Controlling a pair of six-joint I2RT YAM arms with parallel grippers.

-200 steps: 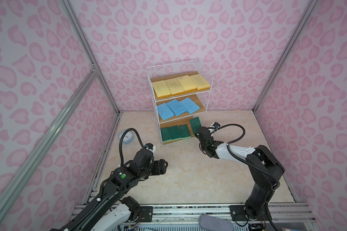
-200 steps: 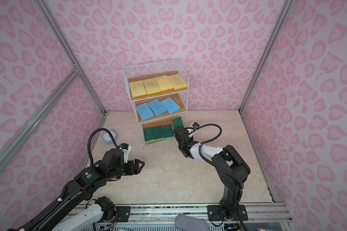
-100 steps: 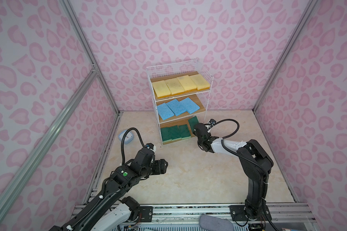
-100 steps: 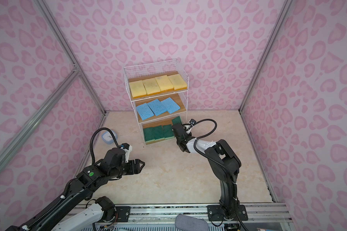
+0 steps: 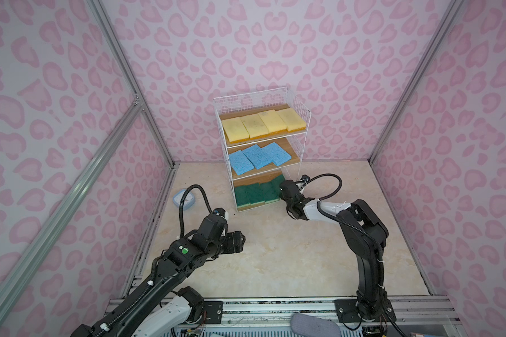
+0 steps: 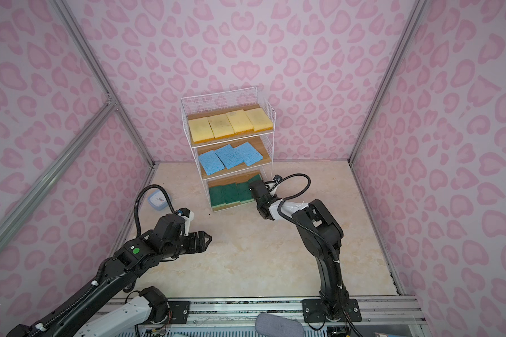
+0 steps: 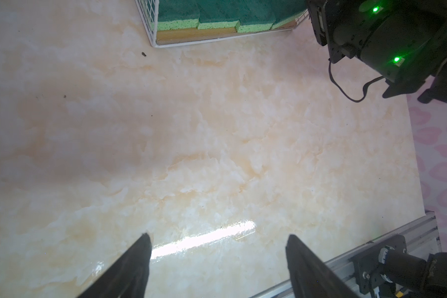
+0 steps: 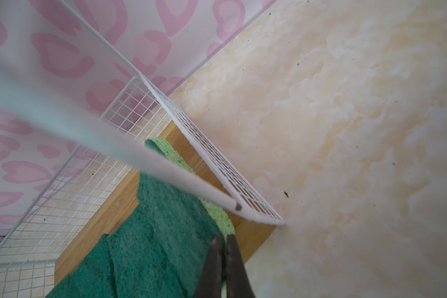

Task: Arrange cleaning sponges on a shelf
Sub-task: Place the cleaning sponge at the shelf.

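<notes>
Around you stand pale walls [image 5: 275,43] printed with pink heart-like blotches, joined by silvery aluminium struts [image 5: 122,70]. Your counter [image 5: 275,262] is glossy cream marble-look, flecked with a few dark specks [image 7: 143,54], one bright glare streak [image 7: 204,238] across it; a metal rail [image 5: 260,306] edges its near side.

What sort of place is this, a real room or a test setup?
Probably a robot test booth: pink patterned wall panels in an aluminium frame, two robot arms on a base rail, one small shelf of sponges.

Bright even light; tabletop [image 7: 204,240] glare
</notes>
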